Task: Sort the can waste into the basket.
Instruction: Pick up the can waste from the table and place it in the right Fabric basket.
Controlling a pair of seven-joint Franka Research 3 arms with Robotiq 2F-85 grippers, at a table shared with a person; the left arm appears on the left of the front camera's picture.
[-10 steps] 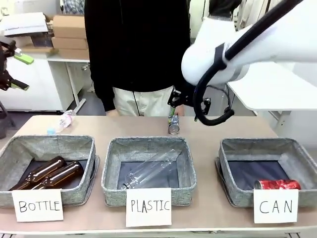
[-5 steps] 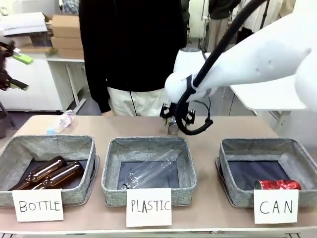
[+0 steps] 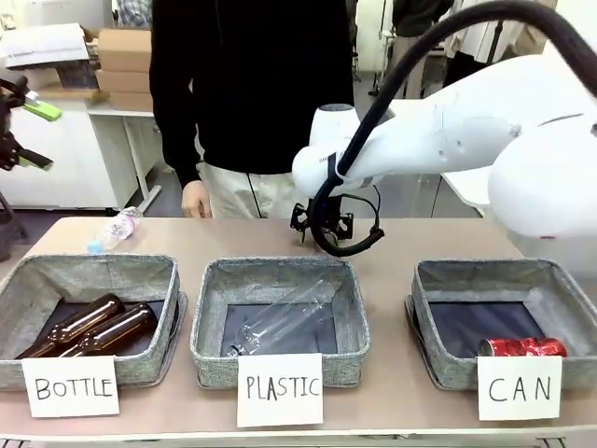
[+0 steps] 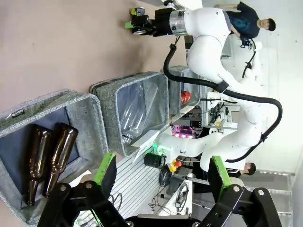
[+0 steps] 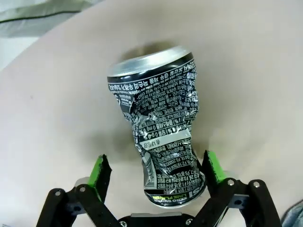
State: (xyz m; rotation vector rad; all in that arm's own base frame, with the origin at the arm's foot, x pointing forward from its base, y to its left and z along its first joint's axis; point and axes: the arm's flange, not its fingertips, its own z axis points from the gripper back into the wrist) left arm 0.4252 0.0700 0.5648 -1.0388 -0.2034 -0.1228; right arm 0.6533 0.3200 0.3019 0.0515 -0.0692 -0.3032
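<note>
A: Between the spread fingers of the right gripper lies the silver can, crushed at the waist, on its side on the worktop. Jaws stand wide, a green pad on either flank of the can's near end; nothing is clamped yet.

B: Orientation?

A: Long axis runs straight away from the gripper, roughly in line with its fingers. One end sits down between the pads, the other end points away. Dark print covers the body.

B: Left side?

A: Left gripper released too, empty, hanging well off to the side above the BOTTLE basket.

B: Risks from here?

A: My judgement: the can is dented and narrows at the waist, so the pads may close on a slanted, crumpled wall and squeeze it forward out of the jaws. It also lies on a round side, so a touch from one pad first could roll it. And a shallow grip on only the near end could let it tip on the lift.

B: Destination?

A: CAN basket, well off to the gripper's side across the worktop; the red can already lies in it.
</note>
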